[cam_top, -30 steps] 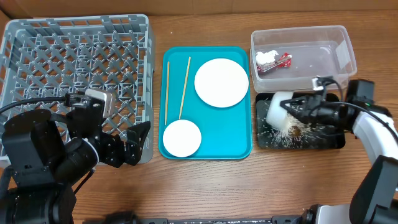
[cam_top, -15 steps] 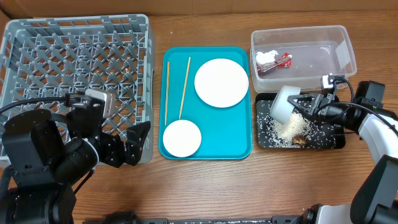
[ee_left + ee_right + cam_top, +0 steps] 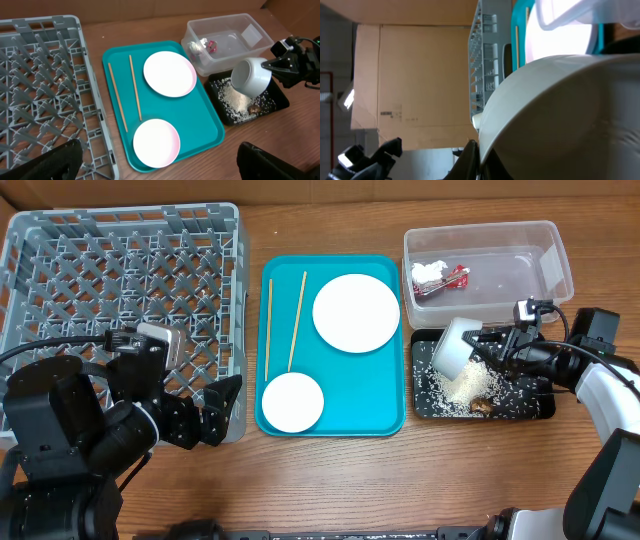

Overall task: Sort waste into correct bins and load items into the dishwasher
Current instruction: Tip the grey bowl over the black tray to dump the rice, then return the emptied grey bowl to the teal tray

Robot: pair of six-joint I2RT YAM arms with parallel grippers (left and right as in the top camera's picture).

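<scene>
My right gripper is shut on the rim of a white bowl, holding it tipped on its side over the black tray. It fills the lower right of the right wrist view. White rice grains and a brown scrap lie in the tray. The clear tub holds a red wrapper and a white tissue. The white plate, smaller white plate and two chopsticks lie on the teal tray. My left gripper is open beside the grey rack.
The wooden table runs around all containers. The rack sits at the left, the teal tray in the middle, the tub and black tray at the right. A cardboard wall stands beyond the table's far edge.
My right gripper shook the tipped white bowl out over the black tray, dropping rice and the brown scrap into the tray. The left arm has not moved.
</scene>
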